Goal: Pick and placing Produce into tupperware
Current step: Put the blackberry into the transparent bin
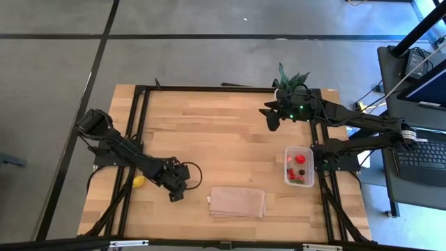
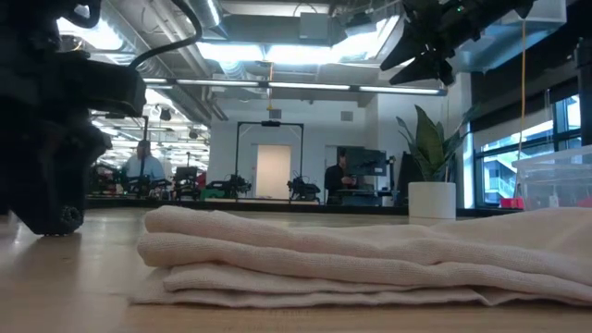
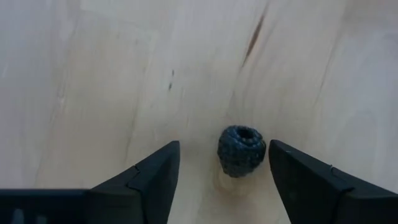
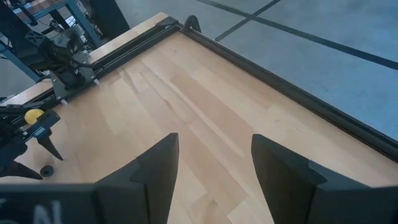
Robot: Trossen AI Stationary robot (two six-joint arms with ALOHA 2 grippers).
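A dark berry (image 3: 241,150) of the produce lies on the wooden table between the fingers of my left gripper (image 3: 224,146), nearer one finger, with a wide gap on one side and almost none on the other. That gripper (image 1: 175,196) is open, points steeply down and stands low at the table's near left. A yellow fruit (image 1: 139,181) lies beside the left arm. The clear tupperware (image 1: 299,166) sits at the right with red and dark pieces in it. My right gripper (image 1: 272,120) hangs open and raised over the far right of the table, with nothing between its fingers (image 4: 214,140).
A folded tan cloth (image 1: 237,201) lies near the front edge, between my left gripper and the tupperware. A spiky green plant in a white pot (image 1: 291,78) stands at the far edge. A black frame (image 1: 209,88) rims the table. People sit in the room beyond.
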